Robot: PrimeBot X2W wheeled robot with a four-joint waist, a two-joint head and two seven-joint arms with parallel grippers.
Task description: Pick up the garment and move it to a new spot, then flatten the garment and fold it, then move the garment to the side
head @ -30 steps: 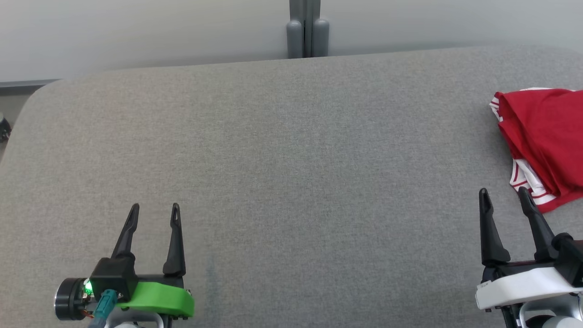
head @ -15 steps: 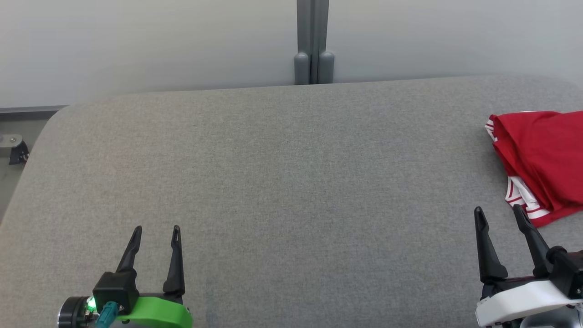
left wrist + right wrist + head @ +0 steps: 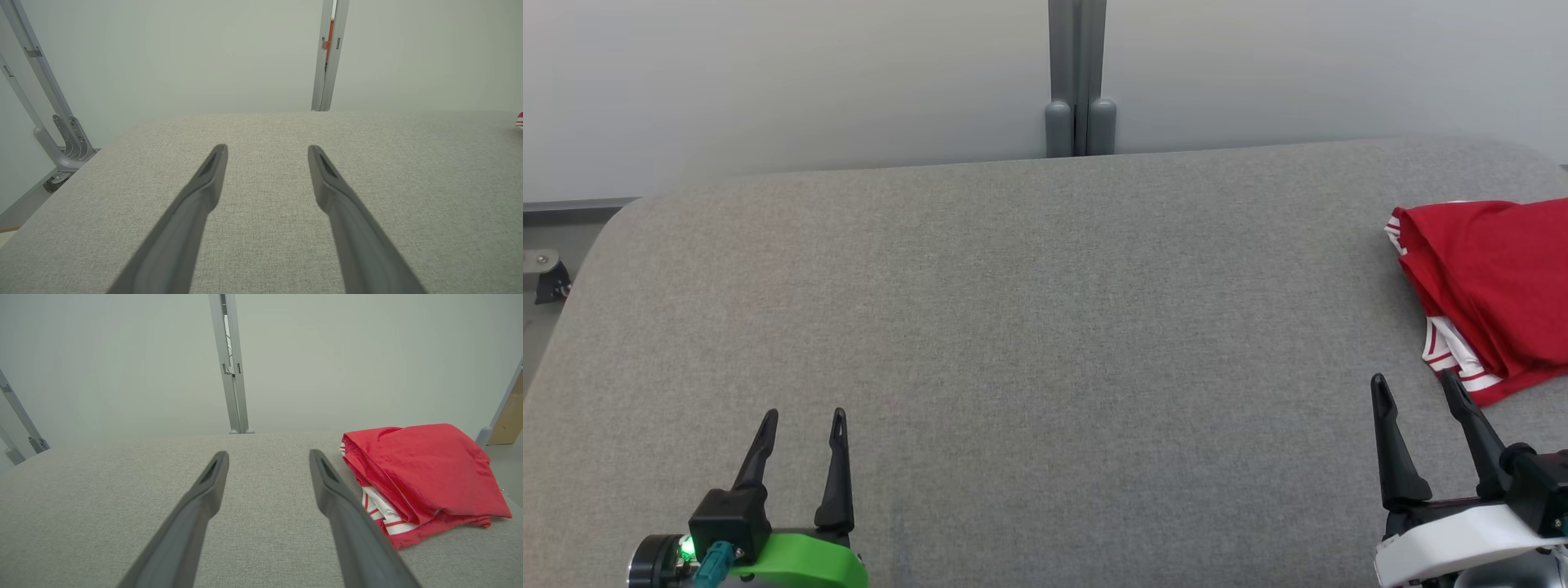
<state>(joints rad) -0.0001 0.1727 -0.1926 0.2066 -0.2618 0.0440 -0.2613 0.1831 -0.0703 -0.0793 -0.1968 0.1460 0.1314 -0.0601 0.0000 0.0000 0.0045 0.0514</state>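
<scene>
Bright, even, diffuse light is spread over the grey padded surface [image 3: 1045, 327], which is rendered matte. Only a faint, soft shadow is cast beneath the red garment [image 3: 421, 473], right of the right gripper [image 3: 267, 455] jaws. In both wrist views the fingers [image 3: 175, 245] are blurred toward their bases, while the weave ahead of the jaws is rendered sharply. Frame posts [image 3: 36, 77] left of the left gripper [image 3: 267, 149] jaws are shown leaning, as by a wide-angle lens.

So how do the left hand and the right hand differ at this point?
The left hand sits on a green mount; the right hand on a white one. The left hand is over bare grey table, far from the red garment; the right hand's fingertips are close beside its near edge. Both are open and empty.
</scene>
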